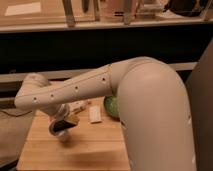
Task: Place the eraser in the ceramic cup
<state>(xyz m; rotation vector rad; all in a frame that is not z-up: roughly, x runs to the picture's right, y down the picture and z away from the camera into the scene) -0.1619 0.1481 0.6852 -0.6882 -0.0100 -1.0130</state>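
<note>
My gripper [62, 127] hangs well above the left part of the wooden table [85, 150], at the end of the long white arm that crosses the view. It is shut, and a small dark block that looks like the eraser [60, 125] sits between its pale fingertips. A whitish shape that may be the ceramic cup [78, 106] peeks out under the forearm, just right of and behind the gripper. The arm hides most of it.
A flat white rectangular piece [95, 114] lies mid-table, right of the gripper. A green bowl [112, 106] stands behind it, half hidden by the big white elbow [150, 110]. A dark counter front runs behind the table.
</note>
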